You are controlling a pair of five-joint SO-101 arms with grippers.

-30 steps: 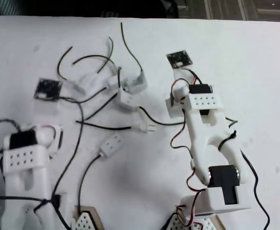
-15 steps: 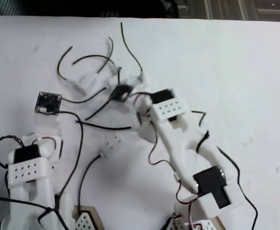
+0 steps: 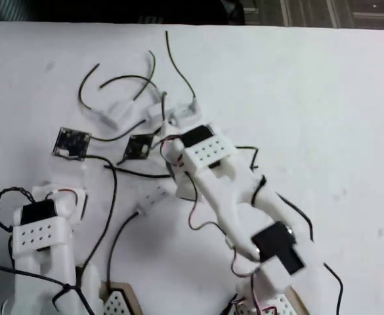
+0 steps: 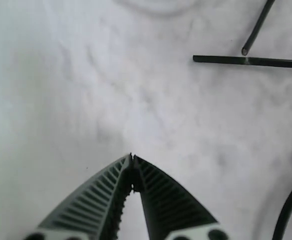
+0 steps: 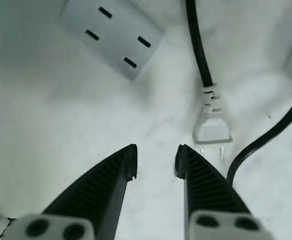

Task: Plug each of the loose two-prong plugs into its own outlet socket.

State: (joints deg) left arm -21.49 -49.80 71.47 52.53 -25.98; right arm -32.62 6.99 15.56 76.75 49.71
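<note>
Plug point(image 5: 211, 131) lies just beside right gripper point(image 5: 155, 150) (jaws parted), not between them.

White on the table point(image 3: 349, 98) and the two-prong plug point(image 5: 211, 131); black on the cord point(image 5: 198, 45); pale grey, black-slotted outlet block point(image 5: 113, 35); dark grey, ribbed left gripper point(image 4: 132, 159) and right gripper point(image 5: 155, 155).

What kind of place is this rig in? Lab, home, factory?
Probably a lab bench: plain white table, left arm and right arm side by side, and a loose plug, outlet block and cut cords laid out as test pieces.
</note>
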